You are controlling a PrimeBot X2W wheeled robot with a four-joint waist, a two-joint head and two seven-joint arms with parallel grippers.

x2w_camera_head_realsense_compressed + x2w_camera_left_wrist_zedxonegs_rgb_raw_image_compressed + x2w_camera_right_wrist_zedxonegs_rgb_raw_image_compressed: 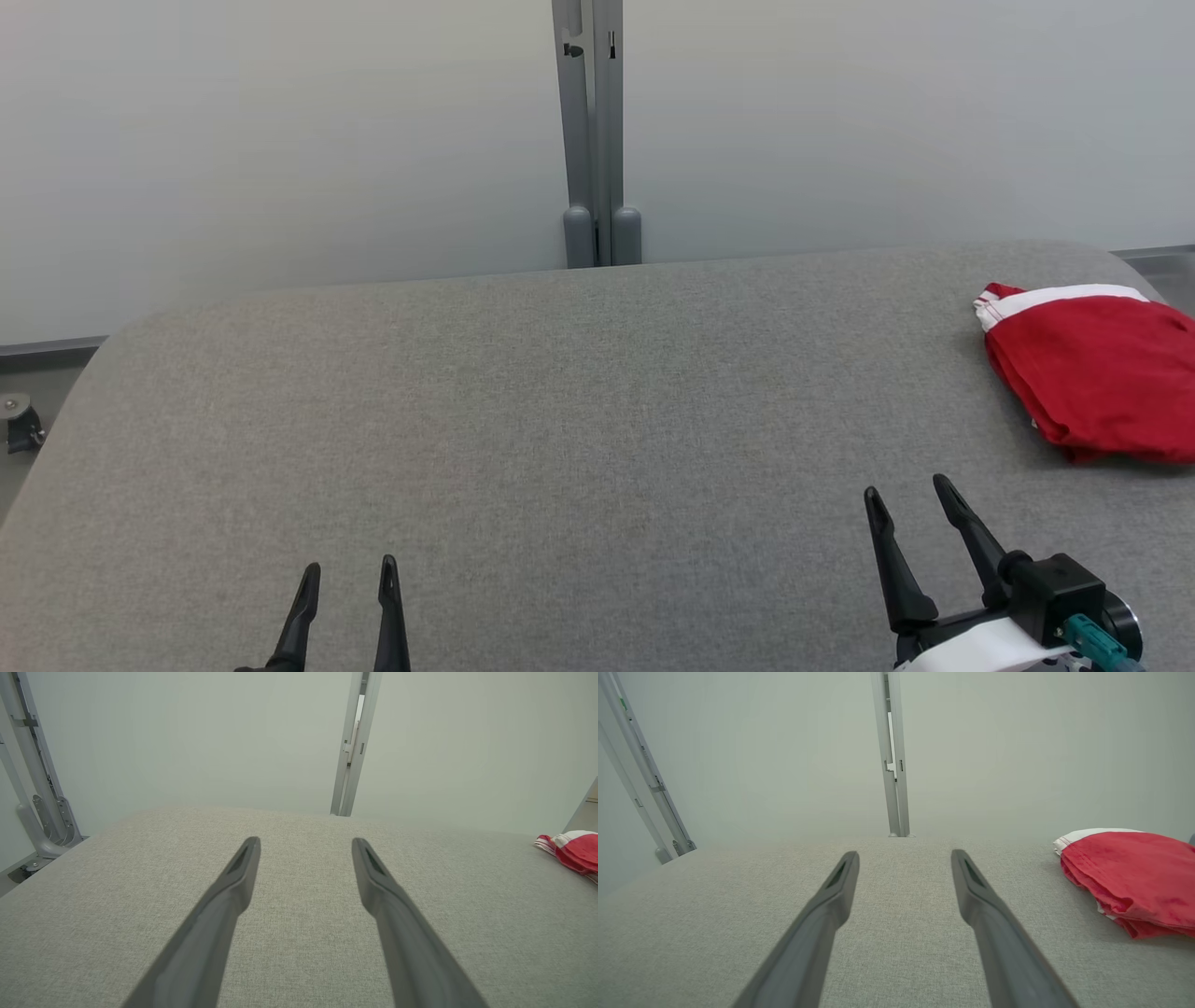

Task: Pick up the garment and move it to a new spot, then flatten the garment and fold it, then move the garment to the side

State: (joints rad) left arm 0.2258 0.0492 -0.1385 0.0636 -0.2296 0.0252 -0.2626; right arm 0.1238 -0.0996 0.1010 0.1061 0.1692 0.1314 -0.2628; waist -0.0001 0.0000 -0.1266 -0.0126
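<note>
2 grippers hang low over a grey cloth-covered bench (560,392), both with fingers spread apart and nothing between them. In the head view the left gripper (350,565) sits at the lower left and the right gripper (906,486) at the lower right, fingers pointing toward the far edge of the bench. The garment (1092,373), red with a white band along its far edge, lies bunched in a folded heap at the right end of the bench. It is well apart from the left gripper, nearer the right one, and touched by neither. In the right wrist view the garment (1129,877) lies to the right of the fingers, its layers stacked unevenly. Behind the bench stands a pale wall with a grey upright post (597,140) at its middle.
</note>
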